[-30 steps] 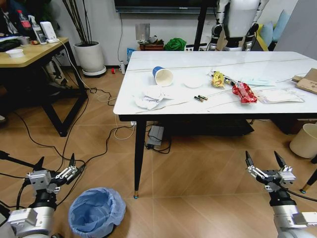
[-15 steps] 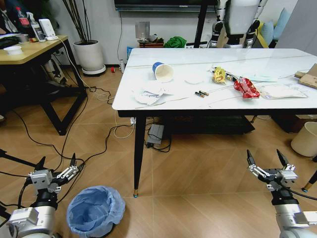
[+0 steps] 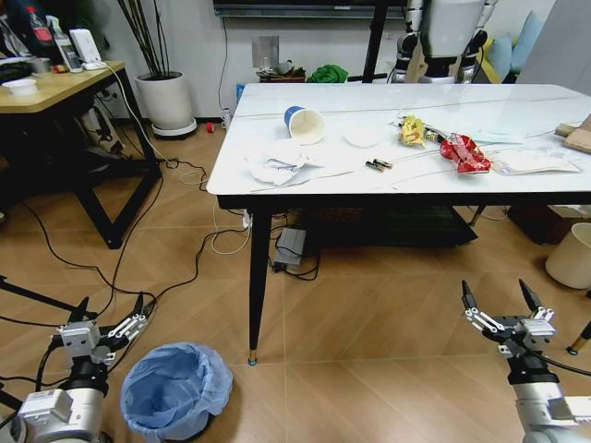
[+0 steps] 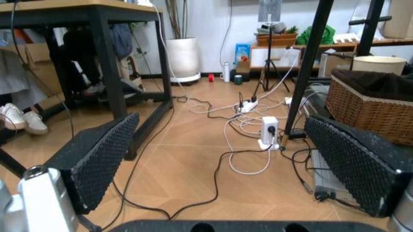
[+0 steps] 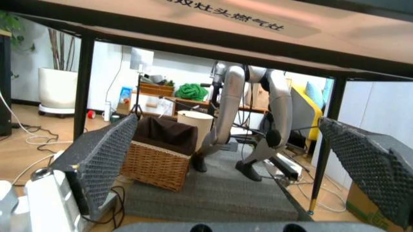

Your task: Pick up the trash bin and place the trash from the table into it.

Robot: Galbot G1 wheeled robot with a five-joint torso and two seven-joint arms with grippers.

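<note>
One small round trash bin lined with a crinkly light-blue plastic bag (image 3: pixel 175 391) on the tiled floor near the front left leg of the table, upright, mouth open, nothing visible inside but the bag.

One large white marble-topped table on slim black legs (image 3: pixel 314 180), carrying the litter:
- One blue-and-white paper cup (image 3: pixel 304 124), tipped on its side, empty as far as can be told.
- One heap of crumpled white paper (image 3: pixel 276 162) near the front left edge.
- One yellow snack wrapper (image 3: pixel 409 131) and one red snack wrapper (image 3: pixel 464 153), near each other.
- One clear plastic packet (image 3: pixel 533 161) just beside the red one.
- One piece of torn brown cardboard (image 3: pixel 579 138) at the far right edge.
- Two small dark batteries (image 3: pixel 376 165) side by side.

One cream unlined bin (image 3: pixel 571 256) on the floor to the right.

Two grippers, both low above the floor: left gripper (image 3: pixel 106 318) just beside the lined bin, fingers spread wide, holding nothing; right gripper (image 3: pixel 500 302) well apart from it, fingers equally wide, empty.
</note>
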